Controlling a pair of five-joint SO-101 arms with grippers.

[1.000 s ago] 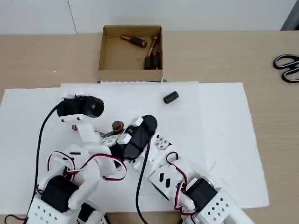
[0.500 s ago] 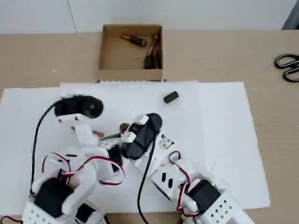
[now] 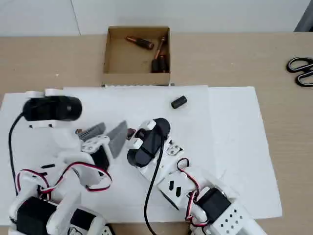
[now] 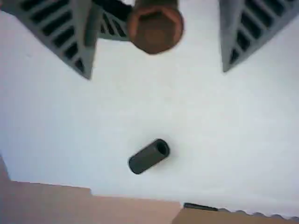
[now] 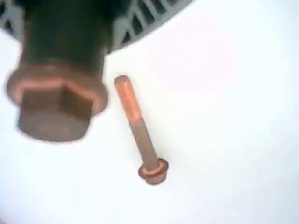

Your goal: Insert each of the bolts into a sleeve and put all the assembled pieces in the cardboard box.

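Note:
My right gripper is shut on a black sleeve with a copper bolt in it; the bolt's hex head pokes out toward my left gripper. My left gripper stands open a little to the left of that head, its grey fingers spread to either side of the bolt head without touching it. A loose black sleeve lies on the white sheet farther back, the same sleeve beyond my open fingers. A loose copper bolt lies flat on the sheet. The cardboard box holds several assembled pieces.
Black scissors lie at the far right of the wooden table. The two arms' bodies and cables crowd the near part of the sheet. Open sheet lies to the right of the loose sleeve.
My left arm has drawn back to the left and its gripper has opened, letting go of the bolt. The bolt now sits in the sleeve that my right gripper holds.

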